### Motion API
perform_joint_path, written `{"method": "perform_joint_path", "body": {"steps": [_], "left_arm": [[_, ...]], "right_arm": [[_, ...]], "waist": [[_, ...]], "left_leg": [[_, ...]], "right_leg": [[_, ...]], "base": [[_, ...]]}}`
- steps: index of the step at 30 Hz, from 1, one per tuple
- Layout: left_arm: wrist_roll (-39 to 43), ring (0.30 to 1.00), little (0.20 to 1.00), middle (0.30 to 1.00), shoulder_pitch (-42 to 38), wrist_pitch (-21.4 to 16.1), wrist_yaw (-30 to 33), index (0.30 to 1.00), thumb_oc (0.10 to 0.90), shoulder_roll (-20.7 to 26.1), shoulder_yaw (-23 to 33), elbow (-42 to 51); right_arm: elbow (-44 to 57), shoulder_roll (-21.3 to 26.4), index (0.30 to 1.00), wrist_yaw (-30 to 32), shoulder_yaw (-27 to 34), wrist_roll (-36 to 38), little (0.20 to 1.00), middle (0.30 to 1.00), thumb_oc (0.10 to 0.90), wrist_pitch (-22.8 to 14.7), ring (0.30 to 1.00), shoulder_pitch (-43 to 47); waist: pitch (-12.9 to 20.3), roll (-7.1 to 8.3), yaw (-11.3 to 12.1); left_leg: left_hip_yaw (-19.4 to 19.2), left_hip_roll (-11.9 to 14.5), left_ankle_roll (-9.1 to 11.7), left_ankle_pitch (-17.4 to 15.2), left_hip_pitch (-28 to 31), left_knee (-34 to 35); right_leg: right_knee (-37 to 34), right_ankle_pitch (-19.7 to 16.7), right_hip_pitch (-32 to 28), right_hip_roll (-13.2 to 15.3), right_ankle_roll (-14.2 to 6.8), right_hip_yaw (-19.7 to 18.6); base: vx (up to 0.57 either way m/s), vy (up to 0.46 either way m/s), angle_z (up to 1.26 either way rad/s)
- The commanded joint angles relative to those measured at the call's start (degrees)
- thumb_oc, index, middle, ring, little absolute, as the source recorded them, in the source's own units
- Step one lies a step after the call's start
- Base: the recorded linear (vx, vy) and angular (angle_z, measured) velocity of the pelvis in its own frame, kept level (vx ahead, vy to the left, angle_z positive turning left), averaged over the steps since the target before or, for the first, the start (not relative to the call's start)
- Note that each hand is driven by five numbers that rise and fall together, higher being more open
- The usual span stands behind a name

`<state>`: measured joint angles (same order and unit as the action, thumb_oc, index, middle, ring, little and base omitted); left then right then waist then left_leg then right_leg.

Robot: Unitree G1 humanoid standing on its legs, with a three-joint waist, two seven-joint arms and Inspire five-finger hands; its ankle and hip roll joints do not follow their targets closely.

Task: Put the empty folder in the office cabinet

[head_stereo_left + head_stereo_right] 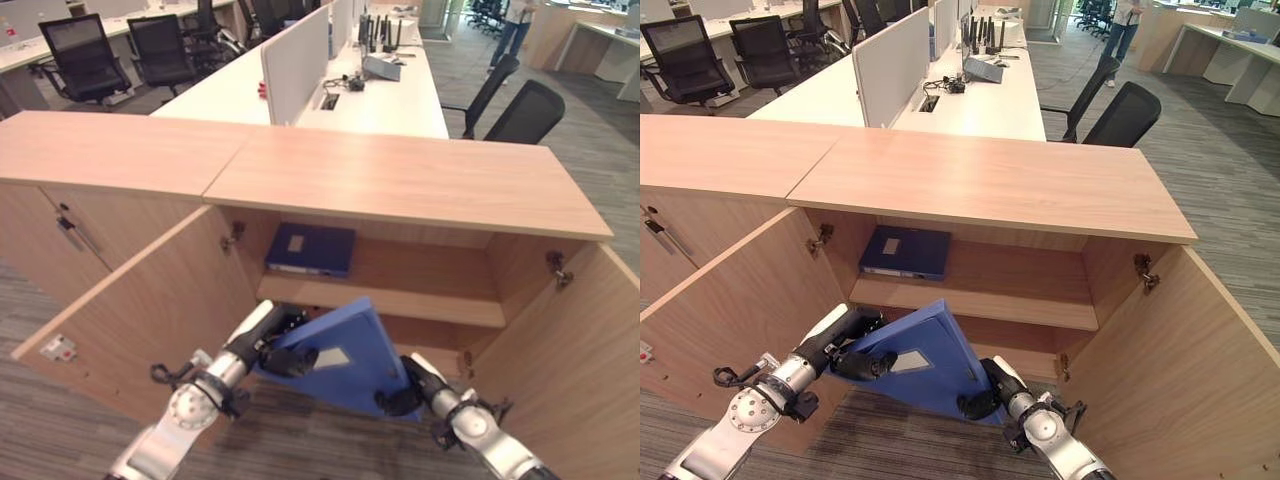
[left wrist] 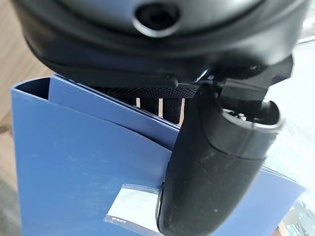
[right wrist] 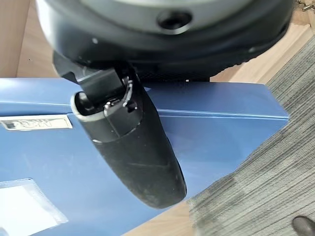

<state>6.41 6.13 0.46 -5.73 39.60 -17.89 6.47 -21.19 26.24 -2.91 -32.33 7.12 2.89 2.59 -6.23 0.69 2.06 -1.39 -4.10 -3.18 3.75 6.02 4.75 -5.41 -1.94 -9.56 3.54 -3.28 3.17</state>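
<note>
A blue folder hangs tilted, one corner up, at the mouth of the open office cabinet's lower compartment. My left hand grips its left edge, thumb pressed on the front face near a clear label pocket. Along the folder's lower right edge, my right hand pinches it with the thumb lying over the blue cover. The fingers of both hands sit behind the folder. A darker blue folder lies flat on the upper shelf.
The cabinet's two doors stand wide open, one at left, one at right. A closed cabinet with a handle adjoins on the left. Behind are desks, office chairs and a person far back.
</note>
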Motion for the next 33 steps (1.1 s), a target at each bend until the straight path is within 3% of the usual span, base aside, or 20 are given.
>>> {"method": "perform_joint_path", "body": {"steps": [1,4,7,11,15,22,28,33], "left_arm": [[13.3,0.900,0.900,0.900,-6.0,-5.7,-2.2,0.900,0.800,-8.4,-5.3,4.0],[18.1,0.900,0.900,0.900,-4.0,-4.5,-0.7,0.900,0.800,-9.9,-2.2,0.8],[24.0,0.900,0.900,0.900,-1.4,-4.1,2.3,0.900,0.800,-12.9,4.8,-4.4],[23.4,0.900,0.900,0.900,2.2,-3.5,4.6,0.900,0.800,-13.3,15.1,-9.9],[25.0,0.900,0.900,0.900,5.3,-3.6,5.0,0.900,0.800,-15.2,20.8,-12.1],[23.4,0.900,0.900,0.900,7.5,-2.9,7.6,0.900,0.800,-18.1,24.4,-14.9],[16.0,0.900,0.900,0.900,12.3,1.0,8.2,0.900,0.800,-19.7,24.6,-19.6],[23.2,0.900,0.900,0.900,14.7,3.0,7.9,0.900,0.800,-21.4,22.7,-24.2]], "right_arm": [[6.7,-7.7,0.300,-4.6,-2.4,2.9,0.300,0.300,0.400,-6.3,0.300,6.4],[6.4,-6.6,0.300,-4.4,-0.4,1.3,0.300,0.300,0.400,-5.5,0.300,4.1],[4.0,-4.6,0.300,-3.7,4.5,-1.2,0.300,0.300,0.400,-4.6,0.300,-0.6],[-0.3,-1.1,0.300,-3.8,12.4,-8.4,0.300,0.300,0.400,-2.7,0.300,-6.8],[-2.5,-1.5,0.300,-4.2,16.8,-6.1,0.300,0.300,0.400,-2.3,0.300,-10.0],[-4.4,-3.5,0.300,-3.6,19.3,-4.8,0.300,0.300,0.400,-1.6,0.300,-11.4],[-3.0,-4.2,0.300,-4.4,16.9,-7.6,0.300,0.300,0.400,0.2,0.300,-9.3],[-2.8,-4.7,0.300,-3.8,13.5,-9.2,0.300,0.300,0.400,0.8,0.300,-4.9]], "waist": [[3.2,-0.03,0.3],[3.0,-0.02,0.2],[3.1,0.15,0.0],[3.2,0.18,-0.4],[3.2,0.25,-0.5],[3.0,0.41,-0.3],[1.3,-0.63,0.9],[-1.8,-1.45,1.9]], "left_leg": [[3.9,0.5,1.4,-6.5,0.7,0.3],[3.8,0.4,1.3,-6.4,0.5,0.3],[3.7,0.3,1.1,-6.4,0.3,0.3],[3.3,0.4,1.0,-6.7,0.4,0.3],[2.9,0.3,0.9,-7.0,0.7,0.3],[2.6,0.1,0.4,-7.2,0.4,0.3],[2.7,-0.5,-1.5,-7.5,0.3,0.3],[-0.5,-0.8,-3.4,-9.5,-4.1,-5.7]], "right_leg": [[0.8,2.3,0.6,1.4,-2.3,4.5],[1.1,2.3,1.0,1.5,-2.3,4.5],[1.2,2.3,1.2,1.5,-2.4,4.5],[1.1,2.3,1.2,1.6,-2.5,4.2],[0.8,2.1,1.1,1.6,-2.6,3.6],[1.0,2.1,1.5,1.8,-2.9,3.3],[7.0,3.6,4.6,2.7,-3.2,2.2],[14.8,3.1,10.7,4.2,-4.4,3.0]], "base": [[0.01,0.034,-0.01],[0.01,0.027,0.00],[0.00,0.000,0.00],[0.02,0.020,-0.06],[0.03,0.028,-0.12],[0.00,0.005,0.00],[0.01,0.067,-0.04],[-0.05,0.080,-0.28]]}}
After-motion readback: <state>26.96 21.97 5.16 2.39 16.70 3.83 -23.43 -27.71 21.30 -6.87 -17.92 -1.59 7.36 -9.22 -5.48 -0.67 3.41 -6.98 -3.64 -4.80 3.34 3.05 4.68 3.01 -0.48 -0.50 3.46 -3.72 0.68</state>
